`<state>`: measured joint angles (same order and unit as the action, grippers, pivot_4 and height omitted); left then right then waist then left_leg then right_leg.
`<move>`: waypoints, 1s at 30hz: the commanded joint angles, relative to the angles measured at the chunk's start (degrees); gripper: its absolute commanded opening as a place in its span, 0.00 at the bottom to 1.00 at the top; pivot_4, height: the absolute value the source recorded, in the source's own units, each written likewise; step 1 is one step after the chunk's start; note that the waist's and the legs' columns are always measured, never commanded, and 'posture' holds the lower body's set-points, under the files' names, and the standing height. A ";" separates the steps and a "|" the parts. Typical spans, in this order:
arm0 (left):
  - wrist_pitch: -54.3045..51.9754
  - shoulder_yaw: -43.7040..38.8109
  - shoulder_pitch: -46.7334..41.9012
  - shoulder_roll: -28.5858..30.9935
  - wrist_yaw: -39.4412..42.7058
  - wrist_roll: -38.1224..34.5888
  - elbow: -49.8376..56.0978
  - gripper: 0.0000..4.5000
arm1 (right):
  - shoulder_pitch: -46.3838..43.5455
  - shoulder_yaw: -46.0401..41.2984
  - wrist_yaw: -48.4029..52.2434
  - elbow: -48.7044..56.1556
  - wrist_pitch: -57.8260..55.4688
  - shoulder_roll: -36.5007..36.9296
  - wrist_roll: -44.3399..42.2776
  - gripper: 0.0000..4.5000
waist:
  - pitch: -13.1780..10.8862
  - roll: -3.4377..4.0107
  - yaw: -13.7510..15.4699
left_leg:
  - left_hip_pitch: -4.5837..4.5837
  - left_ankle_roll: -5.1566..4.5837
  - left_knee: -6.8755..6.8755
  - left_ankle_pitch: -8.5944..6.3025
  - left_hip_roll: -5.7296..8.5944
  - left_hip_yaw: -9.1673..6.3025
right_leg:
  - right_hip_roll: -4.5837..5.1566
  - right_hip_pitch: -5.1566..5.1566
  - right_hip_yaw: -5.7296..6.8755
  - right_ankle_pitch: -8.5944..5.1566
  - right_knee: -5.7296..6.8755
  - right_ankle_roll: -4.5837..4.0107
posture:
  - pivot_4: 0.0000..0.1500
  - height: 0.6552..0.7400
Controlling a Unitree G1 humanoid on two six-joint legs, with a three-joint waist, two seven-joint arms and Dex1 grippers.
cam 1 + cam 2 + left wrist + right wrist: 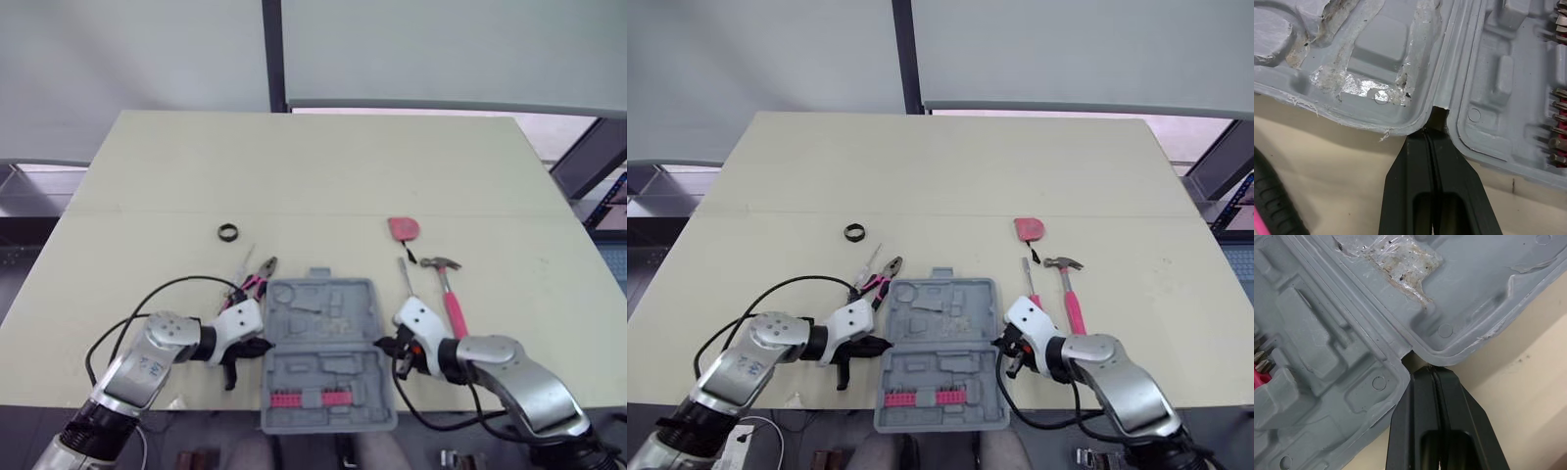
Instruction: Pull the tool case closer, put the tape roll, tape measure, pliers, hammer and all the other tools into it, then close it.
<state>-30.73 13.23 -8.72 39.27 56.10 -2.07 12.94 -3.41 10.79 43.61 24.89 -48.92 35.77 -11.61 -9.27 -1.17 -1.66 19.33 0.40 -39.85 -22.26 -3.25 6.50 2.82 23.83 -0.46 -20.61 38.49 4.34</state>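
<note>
Jaws pressed shut, the left gripper (1432, 131) and right gripper (1431, 368) wedge into the hinge notches of the open grey plastic tool case (333, 367), seemingly pulling it closer; next, back out and fetch tools.

Open tool case (940, 354) on table (950, 166)

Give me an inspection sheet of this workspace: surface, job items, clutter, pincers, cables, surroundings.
Surface: pale tabletop, seam across it.
Job's things: grey tool case open at the near edge; tape roll and pliers to its left; tape measure, hammer and screwdriver to its right, all outside it.
Clutter: tape residue inside the case.
Pincers: left pincer and right pincer shut, tips at the case's hinge notches.
Cables: black cable loops off the left arm; second cable under the right arm.
Surroundings: grey panels and dark post behind.
</note>
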 commanded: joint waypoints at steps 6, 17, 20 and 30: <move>-0.68 0.44 2.52 1.48 1.13 -2.20 5.13 0.00 | 2.92 -1.08 -0.17 5.37 -0.54 1.51 -2.56 0.01 | 0.00 0.00 -0.06 | -0.01 0.00 0.04 0.00 0.00 -0.02 | 0.00 0.00 0.00 0.00 -0.03 -0.01 | 1.00 1.00; 0.37 0.17 0.60 0.37 -2.24 -1.69 1.81 0.00 | 2.68 -1.22 -1.29 4.50 -0.17 1.77 -2.86 0.01 | 0.00 0.00 0.04 | -0.03 -0.01 0.05 0.00 0.01 -0.09 | 0.01 -0.09 0.04 -0.01 -0.09 -0.02 | 1.00 1.00; 0.58 0.78 -0.68 -0.29 -2.70 -1.61 0.64 0.00 | 1.94 -1.19 -1.27 3.68 -0.02 1.94 -2.68 0.01 | 0.00 0.00 0.05 | -0.03 -0.01 0.05 -0.01 0.02 -0.09 | 0.01 -0.10 0.05 -0.01 -0.11 -0.01 | 1.00 1.00; -0.73 2.04 2.97 2.21 -0.52 -3.05 4.07 0.00 | 1.59 -1.73 -1.53 2.88 0.43 2.62 -2.50 0.01 | 0.00 0.00 -0.01 | -0.05 -0.01 0.11 0.00 0.01 -0.11 | 0.01 -0.10 0.06 -0.01 -0.15 -0.02 | 1.00 1.00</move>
<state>-31.18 14.59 -6.43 40.99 55.03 -4.39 15.46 -1.73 10.67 42.55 26.68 -49.20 37.81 -13.43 -9.27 -1.17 -1.66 19.28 0.39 -39.75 -22.26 -3.23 6.39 2.83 23.72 -0.39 -20.62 38.34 4.32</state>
